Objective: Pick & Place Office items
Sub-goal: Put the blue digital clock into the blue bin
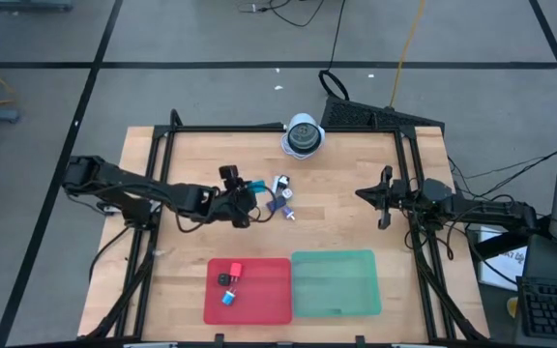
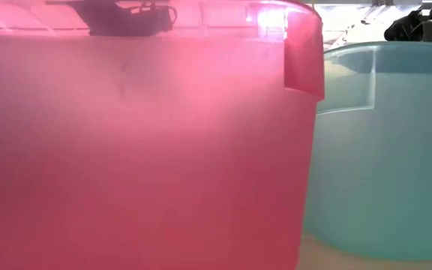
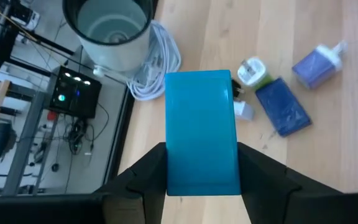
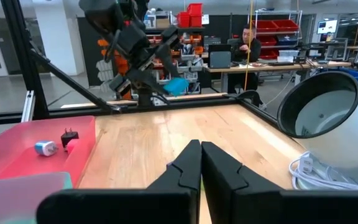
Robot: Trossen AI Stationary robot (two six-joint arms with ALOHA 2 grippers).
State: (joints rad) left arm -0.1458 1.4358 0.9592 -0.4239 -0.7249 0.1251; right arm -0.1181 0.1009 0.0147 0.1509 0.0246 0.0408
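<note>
My left gripper (image 3: 202,154) is over the middle of the table (image 1: 356,227), shut on a teal rectangular piece (image 3: 202,127); the right wrist view shows that piece (image 4: 176,85) clear of the wood. On the table just beyond it lie a white and green plug (image 3: 252,71), a dark blue piece (image 3: 281,107) and a blue and white piece (image 3: 319,64). The red tray (image 1: 269,300) holds a red piece (image 1: 235,270), a black piece (image 1: 224,279) and a blue piece (image 1: 228,298). My right gripper (image 4: 201,158) waits shut at the table's right side. My left gripper pinches the teal piece between its two fingers, one finger (image 3: 149,177) on each long side near its lower end (image 3: 202,180). The fingers slant down from the table's left and lie along the piece. The piece is lifted clear and sticks out past the fingertips.
A round white-and-grey domed object (image 1: 304,135) with a coiled white cable (image 3: 160,62) stands at the far edge. The green tray (image 1: 335,283) sits right of the red tray at the near edge. A person (image 4: 250,40) sits at a desk beyond the table.
</note>
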